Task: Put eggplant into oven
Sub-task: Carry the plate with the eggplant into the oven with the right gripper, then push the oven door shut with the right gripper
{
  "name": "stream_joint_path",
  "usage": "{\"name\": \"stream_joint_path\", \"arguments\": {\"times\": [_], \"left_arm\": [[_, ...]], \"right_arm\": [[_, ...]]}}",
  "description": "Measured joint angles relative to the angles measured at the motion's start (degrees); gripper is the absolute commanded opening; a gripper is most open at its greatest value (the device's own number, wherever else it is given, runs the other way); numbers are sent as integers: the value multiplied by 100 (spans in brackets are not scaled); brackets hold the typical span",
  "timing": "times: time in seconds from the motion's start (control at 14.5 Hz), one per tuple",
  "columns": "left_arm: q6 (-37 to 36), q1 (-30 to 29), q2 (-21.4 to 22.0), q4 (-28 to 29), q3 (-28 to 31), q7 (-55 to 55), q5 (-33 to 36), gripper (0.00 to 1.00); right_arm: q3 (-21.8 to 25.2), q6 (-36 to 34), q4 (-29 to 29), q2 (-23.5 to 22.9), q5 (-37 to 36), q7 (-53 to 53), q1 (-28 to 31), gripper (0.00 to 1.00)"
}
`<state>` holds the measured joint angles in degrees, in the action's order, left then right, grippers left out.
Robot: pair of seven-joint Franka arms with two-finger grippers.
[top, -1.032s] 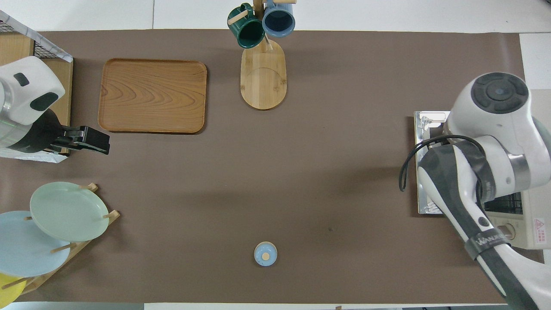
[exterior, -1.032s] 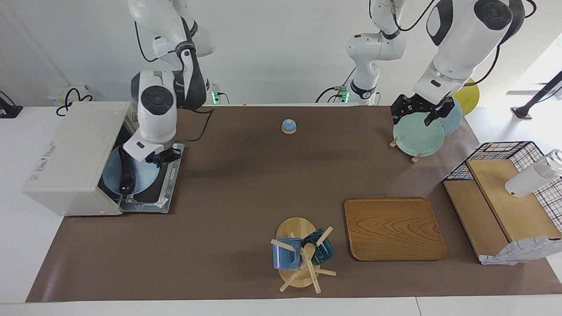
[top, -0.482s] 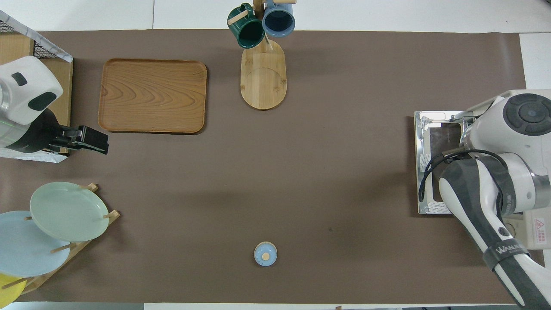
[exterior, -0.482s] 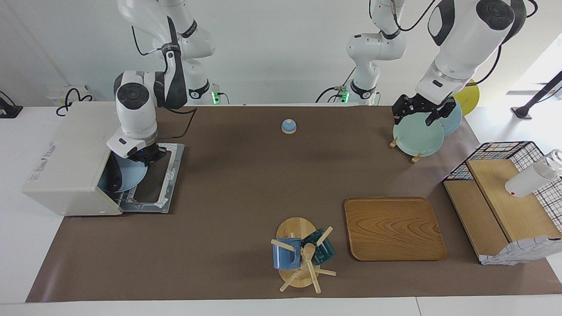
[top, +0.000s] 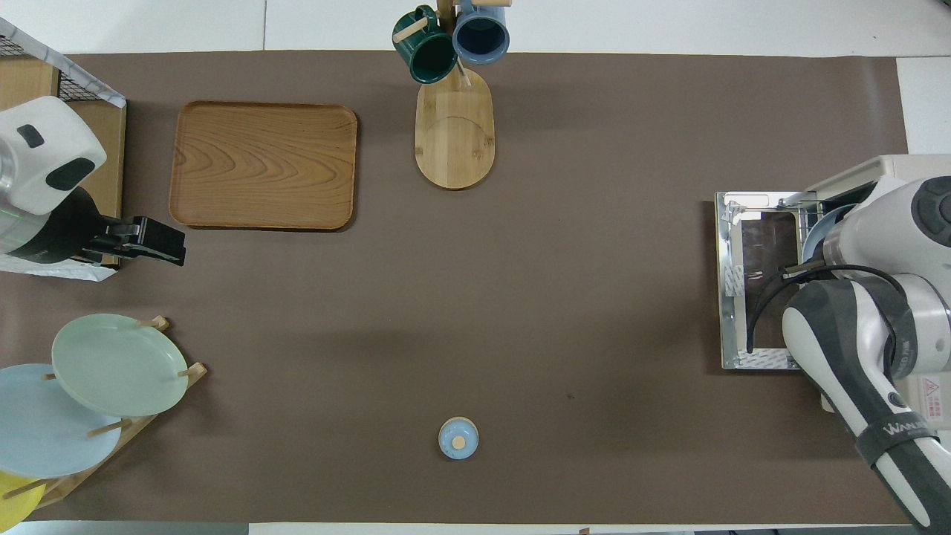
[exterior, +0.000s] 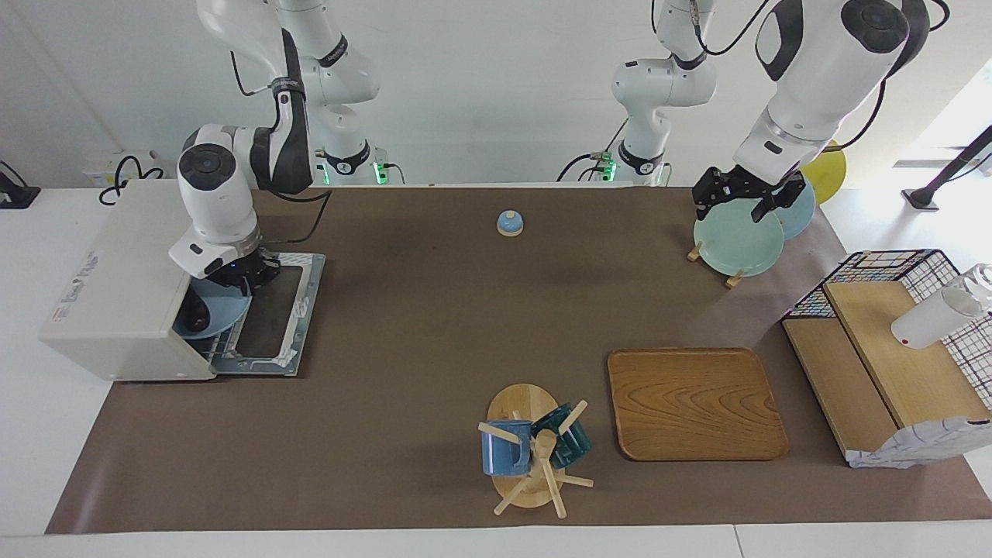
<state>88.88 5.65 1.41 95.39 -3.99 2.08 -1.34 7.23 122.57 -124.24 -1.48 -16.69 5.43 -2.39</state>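
Observation:
The cream-white oven stands at the right arm's end of the table, its glass door folded down flat. A light blue plate lies mostly inside the oven's mouth. The dark eggplant lies on it, and only its end shows under the oven's top. My right gripper is at the oven's mouth, opening at the plate's outer edge. In the overhead view the right arm hides the gripper and the eggplant; the door and a sliver of plate show. My left gripper waits beside the plate rack.
A plate rack with a pale green plate stands at the left arm's end. A small blue bell sits near the robots. A wooden tray, a mug tree and a wire basket with wooden shelves lie farther out.
My right gripper has moved the plate with the eggplant from over the open door into the oven. Less of both shows now. The left arm has not moved.

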Motion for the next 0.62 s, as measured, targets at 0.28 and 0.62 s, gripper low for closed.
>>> {"name": "stream_joint_path", "arguments": {"times": [0.28, 0.62], "left_arm": [[0, 0, 1, -1, 0, 0, 0, 100], [0, 0, 1, -2, 0, 0, 0, 100]], "right_arm": [[-104, -145, 242, 6, 454, 107, -39, 20], [-229, 14, 385, -29, 763, -456, -773, 0]]}}
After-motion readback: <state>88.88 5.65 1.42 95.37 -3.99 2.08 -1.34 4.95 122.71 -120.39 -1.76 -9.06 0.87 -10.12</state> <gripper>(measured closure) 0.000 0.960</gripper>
